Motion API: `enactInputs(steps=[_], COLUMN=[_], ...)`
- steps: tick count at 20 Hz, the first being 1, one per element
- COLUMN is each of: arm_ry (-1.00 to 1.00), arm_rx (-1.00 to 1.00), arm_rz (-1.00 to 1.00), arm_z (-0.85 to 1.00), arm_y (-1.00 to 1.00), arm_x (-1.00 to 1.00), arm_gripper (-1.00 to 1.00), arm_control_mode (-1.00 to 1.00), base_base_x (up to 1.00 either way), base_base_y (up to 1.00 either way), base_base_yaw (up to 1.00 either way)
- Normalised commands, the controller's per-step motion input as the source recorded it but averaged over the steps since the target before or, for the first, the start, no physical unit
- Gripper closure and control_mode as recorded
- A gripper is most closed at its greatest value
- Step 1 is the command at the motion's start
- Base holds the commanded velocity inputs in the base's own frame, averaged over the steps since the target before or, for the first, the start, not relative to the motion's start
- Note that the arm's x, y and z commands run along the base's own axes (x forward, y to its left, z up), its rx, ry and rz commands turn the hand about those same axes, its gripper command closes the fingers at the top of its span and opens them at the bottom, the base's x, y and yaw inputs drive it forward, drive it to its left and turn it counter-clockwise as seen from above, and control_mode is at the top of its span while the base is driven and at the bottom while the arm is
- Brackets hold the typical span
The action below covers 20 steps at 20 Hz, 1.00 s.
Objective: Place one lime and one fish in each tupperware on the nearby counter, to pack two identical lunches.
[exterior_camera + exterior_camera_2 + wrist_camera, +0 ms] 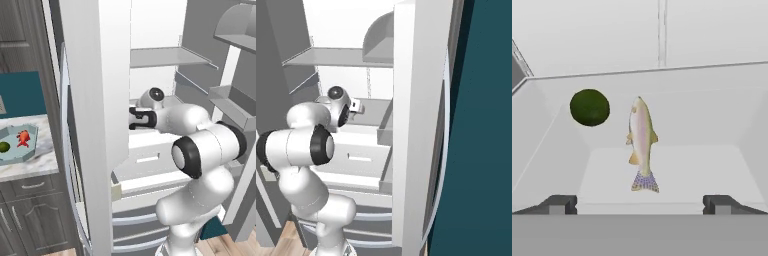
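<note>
The open fridge takes up most of both base views, its white door standing edge-on in front of the cameras and its grey shelves and drawers behind, and the white arm reaches from the base into the middle shelf level. To the left of the fridge lies the marble counter over dark cabinets, and on it sits the pale teal container, already holding one lime and the red-orange fish side by side; the second container cannot be seen from here. In the hand view the gripper faces into a white fridge compartment with its jaws spread wide and nothing between them. Ahead of it lie the pale fish, lengthwise toward the hand with its tail nearest, and the second lime just beside it to the left, the two close but apart. The step in hand looks like picking one of these for the second lunch. To do it well, the hand should centre over the fish's thicker mid-body rather than the thin tail, keep the fingers across its narrow width, and stay clear of the lime so it does not roll away. No brand, label or writing is readable anywhere.
</note>
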Motion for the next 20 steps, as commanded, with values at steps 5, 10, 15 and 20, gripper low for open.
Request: enactInputs(steps=[5,10,15,20], arm_ry=[0.04,0.03,0.03,0.06], arm_rx=[0.00,0.00,0.00,0.00], arm_rz=[-0.01,-0.01,-0.02,-0.02], arm_z=[-0.25,-0.23,-0.24,-0.28], arm_y=[0.07,0.07,0.10,0.06], arm_x=[0.43,0.46,0.49,0.44], arm_gripper=[-1.00,-1.00,-1.00,-1.00], arm_control_mode=[-1.00,-1.00,-1.00,-1.00], base_base_x=[0.00,0.00,0.00,0.00], base_base_y=[0.00,0.00,0.00,0.00], base_base_yaw=[0.00,0.00,0.00,0.00])
